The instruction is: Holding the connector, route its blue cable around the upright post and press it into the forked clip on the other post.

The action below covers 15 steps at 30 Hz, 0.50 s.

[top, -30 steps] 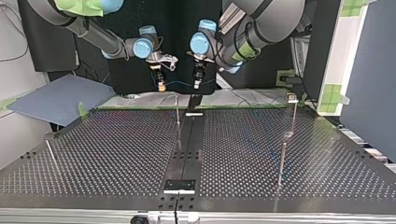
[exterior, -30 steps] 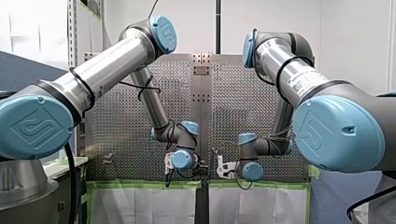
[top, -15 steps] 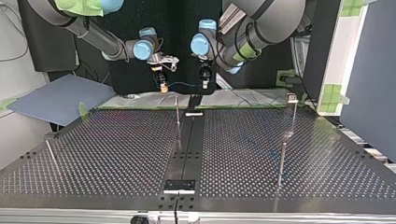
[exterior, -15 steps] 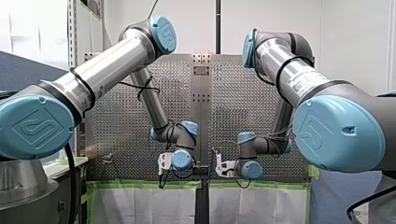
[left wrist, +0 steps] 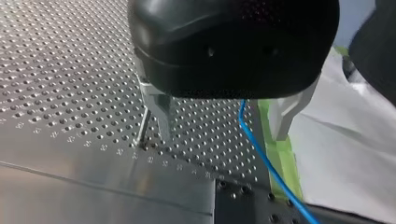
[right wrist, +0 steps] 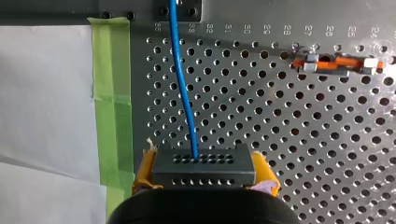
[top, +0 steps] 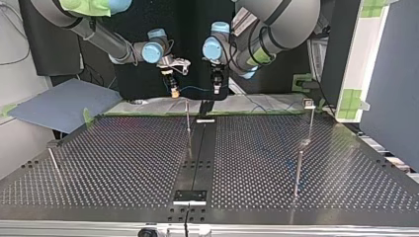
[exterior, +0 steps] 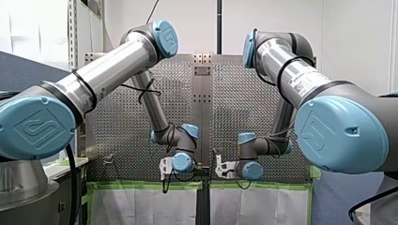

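Note:
My right gripper [right wrist: 205,186], with yellow pads, is shut on a dark connector block [right wrist: 204,165]. A blue cable [right wrist: 182,84] runs out of the block, ahead of the gripper. In the top view the blue cable [top: 195,89] spans from my right gripper [top: 173,92] to my left gripper [top: 216,89], both above the table's far edge. My left gripper [left wrist: 223,135] is open, its metal fingers [left wrist: 159,112] apart, and the blue cable [left wrist: 261,158] passes loose between them. A thin upright post [top: 188,121] stands just in front of both grippers. Another post [top: 310,121] with a small head stands at the top view's right.
Two more thin posts stand on the perforated table [top: 123,163], one [top: 298,173] at the top view's right front and one leaning [top: 53,163] at its left. Green tape [right wrist: 112,93] edges the table. An orange and white piece [right wrist: 336,63] sits well ahead of the right gripper.
Both grippers have shifted slightly toward the top view's right. The left one moved more, so the cable span between them is a little longer. Both grips are unchanged.

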Each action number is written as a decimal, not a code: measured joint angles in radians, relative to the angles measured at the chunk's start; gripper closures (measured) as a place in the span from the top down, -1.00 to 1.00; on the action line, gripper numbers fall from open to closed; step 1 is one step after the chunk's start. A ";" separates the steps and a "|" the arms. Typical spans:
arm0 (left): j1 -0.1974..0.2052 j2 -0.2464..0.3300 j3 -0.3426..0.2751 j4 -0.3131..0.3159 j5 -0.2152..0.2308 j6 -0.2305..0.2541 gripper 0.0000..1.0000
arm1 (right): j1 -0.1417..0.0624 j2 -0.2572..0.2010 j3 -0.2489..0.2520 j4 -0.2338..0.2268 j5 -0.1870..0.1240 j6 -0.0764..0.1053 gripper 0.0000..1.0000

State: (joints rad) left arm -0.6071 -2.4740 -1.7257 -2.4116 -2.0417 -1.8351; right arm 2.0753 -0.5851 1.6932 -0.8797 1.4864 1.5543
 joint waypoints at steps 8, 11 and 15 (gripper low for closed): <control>0.020 -0.019 0.024 -0.007 0.069 -0.069 1.00 | 0.005 0.000 0.000 0.000 -0.007 0.000 -1.00; 0.026 -0.042 0.047 -0.026 0.093 -0.088 1.00 | 0.005 0.000 0.000 0.001 -0.010 -0.001 -1.00; 0.032 -0.072 0.080 -0.032 0.088 -0.091 1.00 | 0.005 0.000 0.000 0.003 -0.015 -0.002 -1.00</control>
State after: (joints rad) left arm -0.5749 -2.5455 -1.6459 -2.4440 -1.9534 -1.9258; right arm 2.0808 -0.5852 1.6932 -0.8771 1.4718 1.5519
